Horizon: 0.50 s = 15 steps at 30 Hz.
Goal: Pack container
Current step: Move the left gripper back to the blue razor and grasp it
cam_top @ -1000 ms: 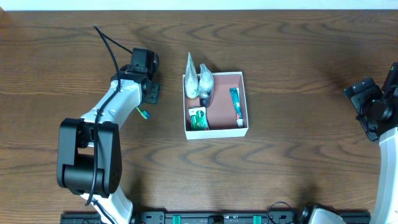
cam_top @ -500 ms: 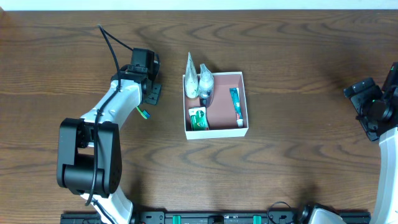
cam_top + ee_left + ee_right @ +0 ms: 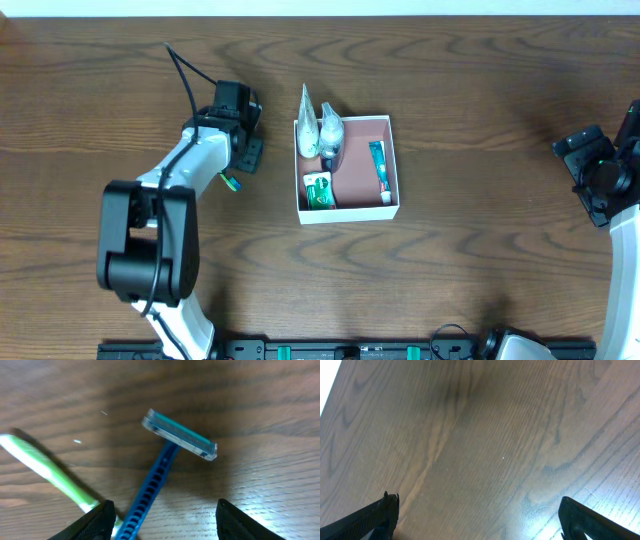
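Observation:
The container (image 3: 393,205) is a white-walled square box with a pinkish-brown floor at the table's middle. It holds a toothpaste tube (image 3: 379,170), a green-and-white packet (image 3: 319,190), and a white tube and a clear bottle (image 3: 318,128) leaning at its back left corner. My left gripper (image 3: 246,153) is open just left of the box. In the left wrist view, the open gripper (image 3: 162,522) has a blue razor (image 3: 159,472) lying between its fingers and a green toothbrush (image 3: 47,467) beside the left finger. My right gripper (image 3: 590,180) is open and empty at the far right.
The razor and toothbrush show in the overhead view as a small green and blue bit (image 3: 231,182) beside the left arm. The right wrist view shows only bare wood under the open right gripper (image 3: 479,520).
The left arm has shifted slightly right, toward the box. The right arm and the box contents have not moved.

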Each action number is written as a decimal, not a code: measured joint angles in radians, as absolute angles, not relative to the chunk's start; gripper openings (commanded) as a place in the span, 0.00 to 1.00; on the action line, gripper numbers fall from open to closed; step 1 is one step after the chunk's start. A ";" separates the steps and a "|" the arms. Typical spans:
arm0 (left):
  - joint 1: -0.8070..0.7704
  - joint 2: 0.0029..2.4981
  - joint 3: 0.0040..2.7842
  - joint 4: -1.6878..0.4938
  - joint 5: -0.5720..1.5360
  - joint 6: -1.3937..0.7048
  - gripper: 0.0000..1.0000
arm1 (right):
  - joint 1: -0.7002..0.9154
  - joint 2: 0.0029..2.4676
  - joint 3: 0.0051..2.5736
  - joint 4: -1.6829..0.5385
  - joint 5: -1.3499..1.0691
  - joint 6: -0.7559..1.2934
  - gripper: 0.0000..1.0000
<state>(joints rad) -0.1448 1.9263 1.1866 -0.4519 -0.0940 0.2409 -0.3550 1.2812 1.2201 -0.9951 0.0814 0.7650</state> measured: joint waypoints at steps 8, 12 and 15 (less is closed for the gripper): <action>-0.145 1.935 1.189 -0.452 -0.084 0.241 0.64 | -0.355 1.281 1.220 -0.995 0.081 0.765 0.99; -0.145 1.935 1.189 -0.459 -0.084 0.239 0.45 | -0.355 1.281 1.220 -0.995 0.081 0.765 0.99; -0.145 1.937 1.189 -0.473 -0.084 0.243 0.33 | -0.355 1.281 1.220 -0.995 0.081 0.765 0.99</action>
<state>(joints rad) -0.1448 1.9366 1.1889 -0.4728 -0.0845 0.2432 -0.3550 1.2812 1.2201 -0.9951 0.0814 0.7650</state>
